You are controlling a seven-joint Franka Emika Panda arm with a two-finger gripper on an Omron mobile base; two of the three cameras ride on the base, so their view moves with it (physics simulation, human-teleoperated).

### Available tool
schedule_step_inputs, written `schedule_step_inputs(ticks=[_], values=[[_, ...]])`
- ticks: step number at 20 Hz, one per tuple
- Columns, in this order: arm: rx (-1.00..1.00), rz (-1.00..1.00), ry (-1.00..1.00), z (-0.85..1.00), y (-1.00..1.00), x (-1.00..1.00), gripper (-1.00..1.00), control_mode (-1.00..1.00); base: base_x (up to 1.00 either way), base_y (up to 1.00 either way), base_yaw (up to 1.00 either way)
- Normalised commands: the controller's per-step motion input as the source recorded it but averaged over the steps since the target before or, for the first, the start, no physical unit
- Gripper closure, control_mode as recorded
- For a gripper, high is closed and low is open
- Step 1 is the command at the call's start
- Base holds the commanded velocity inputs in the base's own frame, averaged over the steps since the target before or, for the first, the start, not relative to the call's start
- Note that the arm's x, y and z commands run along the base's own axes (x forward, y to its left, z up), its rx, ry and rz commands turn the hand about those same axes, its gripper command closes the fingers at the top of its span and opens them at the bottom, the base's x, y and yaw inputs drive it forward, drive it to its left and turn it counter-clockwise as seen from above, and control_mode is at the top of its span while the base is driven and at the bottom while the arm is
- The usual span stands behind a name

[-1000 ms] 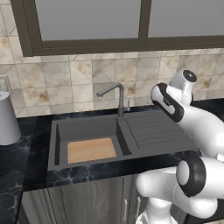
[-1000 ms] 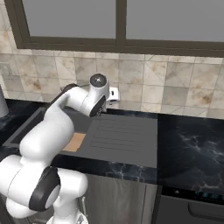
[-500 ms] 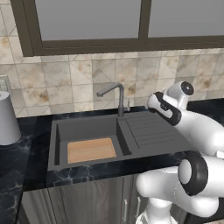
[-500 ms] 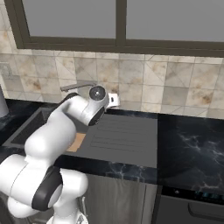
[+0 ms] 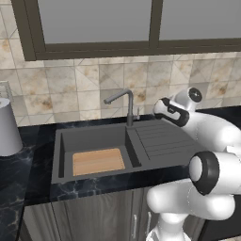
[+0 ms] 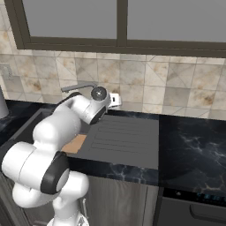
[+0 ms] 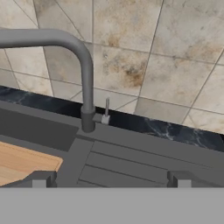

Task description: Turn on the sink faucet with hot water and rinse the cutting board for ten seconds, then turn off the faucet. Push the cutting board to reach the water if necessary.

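Note:
The sink faucet [image 5: 129, 107] is a dark grey post at the back of the sink [image 5: 59, 155], with its spout angled left over the basin. A small side lever [image 7: 106, 108] stands upright just right of the post [image 7: 87, 92]. No water shows at the spout. The tan cutting board [image 5: 98, 161] lies flat in the basin, at its front. My gripper [image 7: 110, 180] hovers over the ribbed drainboard [image 7: 144, 166], right of the faucet and aimed at the lever. It is open, fingertips [image 7: 41, 179] wide apart with nothing between them. The board's corner [image 7: 22, 164] sits lower left.
A grey cylindrical canister [image 5: 7, 127] stands on the black counter left of the sink. Tiled backsplash [image 7: 166, 65] rises close behind the faucet, under a dark window frame. Black marbled countertop [image 6: 194, 141] stretches right of the drainboard.
The arm has swung the hand left and slightly down across the drainboard, closer to the faucet. The jaws stayed wide. Faucet and board have not moved.

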Motion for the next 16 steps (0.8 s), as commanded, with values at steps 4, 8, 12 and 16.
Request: schedule_step_inputs(ticks=[4, 8, 12, 16], values=[[0.0, 0.0, 0.0, -0.02, 0.0, 0.34, -1.0, -1.0, 0.0, 0.0, 0.0], [0.0, 0.0, 0.0, -0.04, 0.0, 0.27, -1.0, -1.0, 0.0, 0.0, 0.0], [0.0, 0.0, 0.0, -0.17, 0.0, 0.04, -1.0, -1.0, 0.0, 0.0, 0.0], [0.0, 0.0, -0.04, -0.32, 0.0, 0.0, -1.0, -1.0, 0.0, 0.0, 0.0]])
